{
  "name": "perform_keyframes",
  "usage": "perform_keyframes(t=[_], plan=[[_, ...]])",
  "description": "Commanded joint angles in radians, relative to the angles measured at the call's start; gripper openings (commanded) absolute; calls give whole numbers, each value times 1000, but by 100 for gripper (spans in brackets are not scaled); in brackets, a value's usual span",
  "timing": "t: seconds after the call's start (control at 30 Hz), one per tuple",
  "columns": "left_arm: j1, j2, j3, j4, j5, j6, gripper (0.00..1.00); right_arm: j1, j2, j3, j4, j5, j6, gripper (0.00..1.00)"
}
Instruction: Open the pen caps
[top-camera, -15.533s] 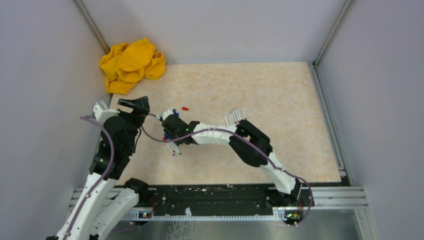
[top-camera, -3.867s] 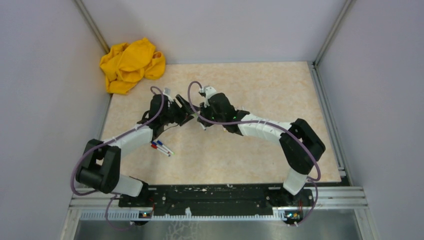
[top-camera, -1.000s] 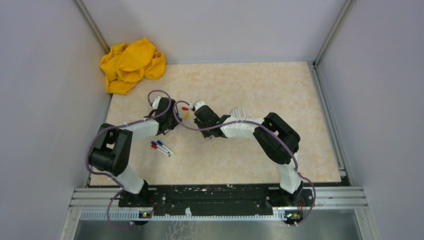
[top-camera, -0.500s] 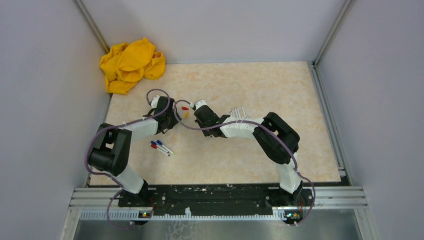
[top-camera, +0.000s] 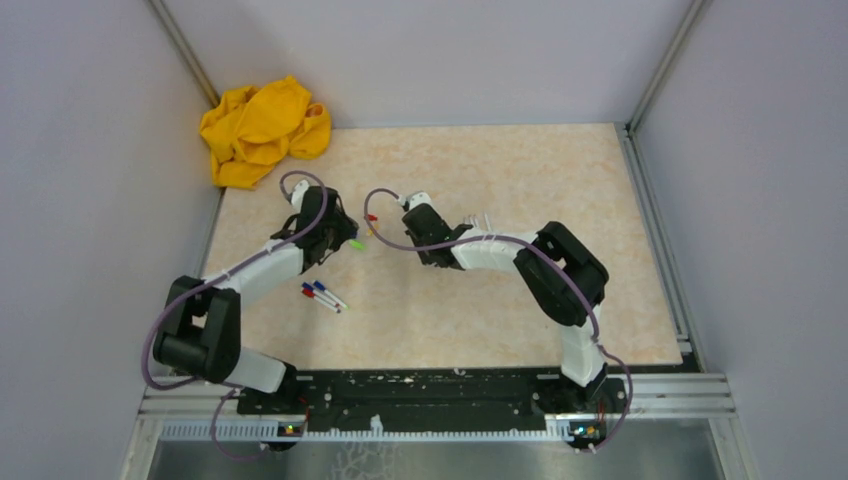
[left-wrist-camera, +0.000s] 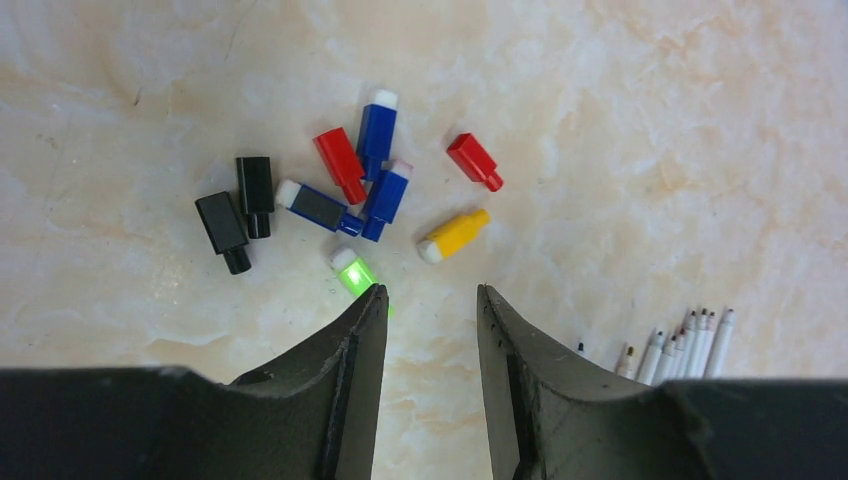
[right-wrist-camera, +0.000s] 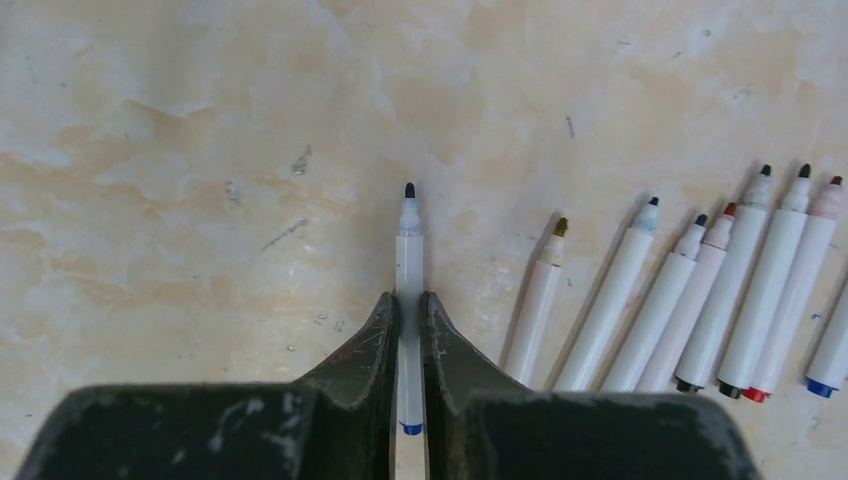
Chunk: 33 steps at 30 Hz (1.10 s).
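Loose pen caps lie in a cluster in the left wrist view: two black, several blue, two red, one yellow and one green. My left gripper hovers open just short of them with nothing between its jaws, its left fingertip beside the green cap. My right gripper is shut on a bare white marker, whose dark tip points away. In the top view the left gripper and the right gripper sit close together mid-table.
A row of several uncapped markers lies right of the held one, also seen as the marker row. Three capped pens, one red and two blue, lie nearer the left arm. A yellow cloth is bunched in the far left corner.
The left gripper has drawn back to the left and a green cap now lies on the table at its tip. The right gripper has shifted slightly right with the marker.
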Motion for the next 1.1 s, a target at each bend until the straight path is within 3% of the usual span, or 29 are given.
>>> perform_keyframes(t=[0.0,0.73,0.8,0.87,0.97,1.07], plan=[[5,-65,-11,-26,-15,4,45,-27,-34,-39,-51,60,14,2],[5,-167,-34,-39,-20,6,45,-96,-37,-77,-43,165,-4,4],[4,-171,-38,-39,-22,3,45,-95,-46,-81,-22,155,-18,7],[4,-175,-42,-38,-26,0,48,-97,-64,-87,-5,143,-25,17],[4,-191,-47,-37,-33,-5,61,-94,-93,-86,15,123,-55,32],[4,-216,-46,-34,-40,-4,71,-93,-116,-73,18,106,-70,37]])
